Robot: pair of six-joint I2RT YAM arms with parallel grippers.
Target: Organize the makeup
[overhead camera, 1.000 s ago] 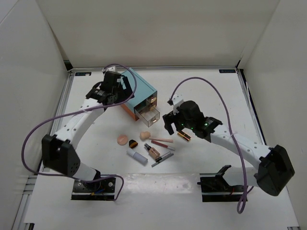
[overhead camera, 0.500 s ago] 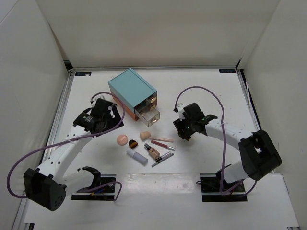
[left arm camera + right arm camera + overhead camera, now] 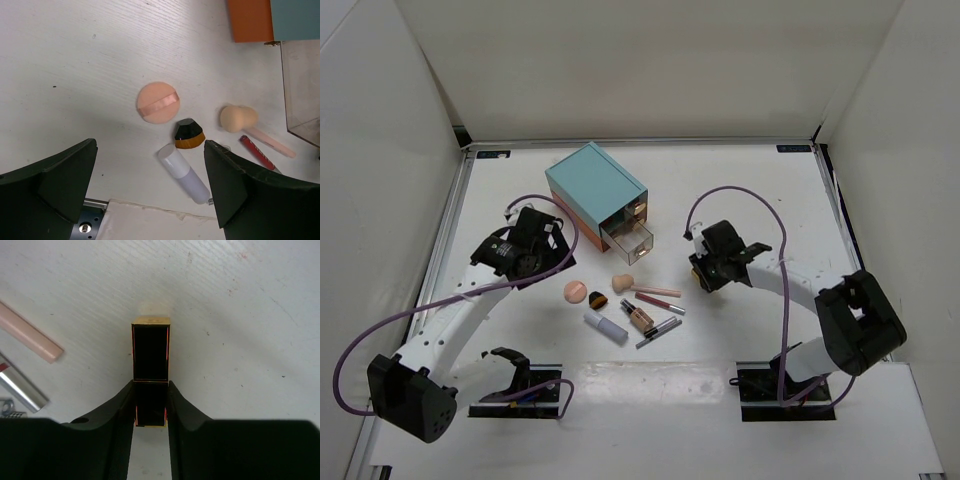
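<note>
Left hand (image 3: 150,150) spread wide above peach puff (image 3: 158,102), white tube (image 3: 184,173)

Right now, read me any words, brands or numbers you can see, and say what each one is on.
Nothing is readable in any view.
Too small to read: the left corner sticker and right corner sticker at the far edge.
No lettering shows: the black-and-gold lipstick tube in the right gripper, the white tube.

I work in a lab test cell: plain white panels (image 3: 650,70) box my white table (image 3: 770,190) (aluminium rail (image 3: 365,440) at seven o'clock).
</note>
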